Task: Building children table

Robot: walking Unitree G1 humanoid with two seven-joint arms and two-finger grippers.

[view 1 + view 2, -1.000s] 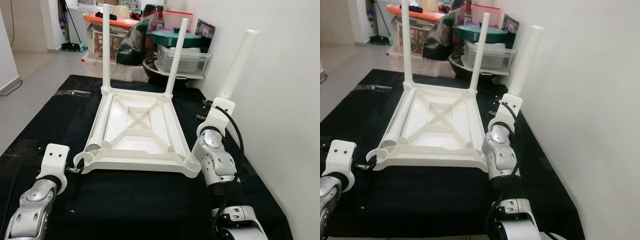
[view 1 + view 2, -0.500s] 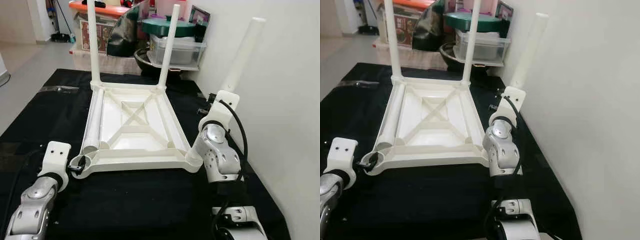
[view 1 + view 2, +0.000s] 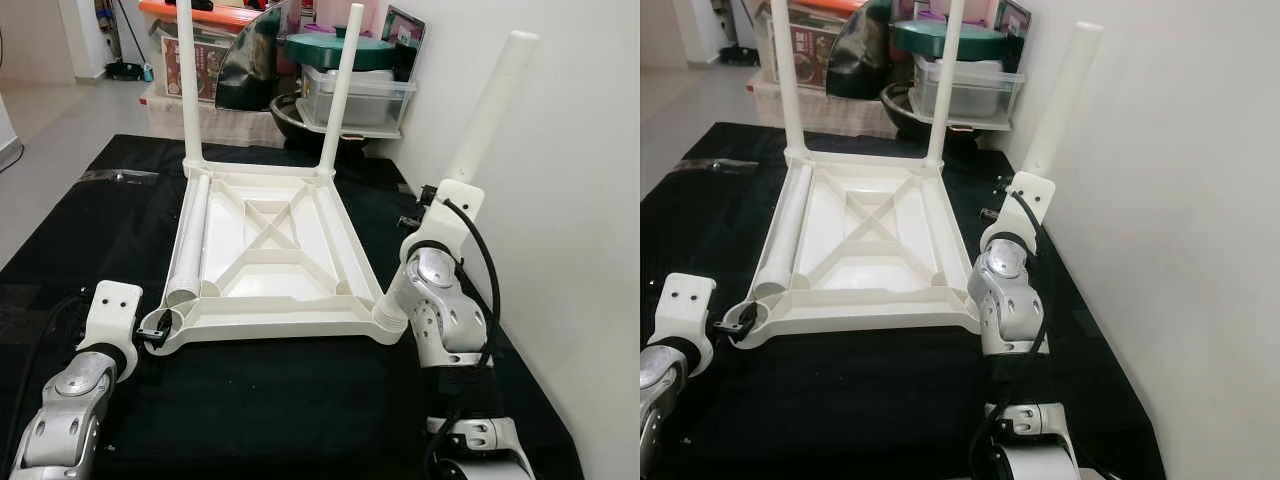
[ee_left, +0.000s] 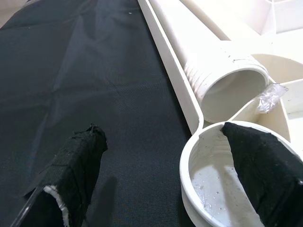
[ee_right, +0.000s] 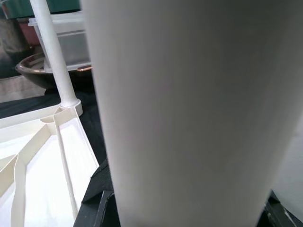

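A white children's table top [image 3: 270,250] lies upside down on a black mat [image 3: 250,400]. Two white legs [image 3: 187,80] [image 3: 338,90] stand upright in its far corners. A loose leg [image 3: 188,245] lies inside the top along its left rim. My right gripper [image 5: 189,215] is shut on another white leg [image 3: 490,110], holding it tilted up beside the wall, its lower end at the near-right corner socket [image 3: 388,315]. My left gripper [image 4: 165,175] is open at the near-left corner socket [image 4: 222,175], one finger inside the socket and one outside above the mat.
A white wall [image 3: 570,200] runs close along the right of my right arm. Plastic storage boxes [image 3: 355,100], a dark bowl [image 3: 300,125] and other clutter crowd the far end of the mat. Grey floor [image 3: 60,120] lies to the left.
The camera has shifted a little. The held leg now stands slightly higher and further right relative to the table. The left gripper stays at the near-left corner.
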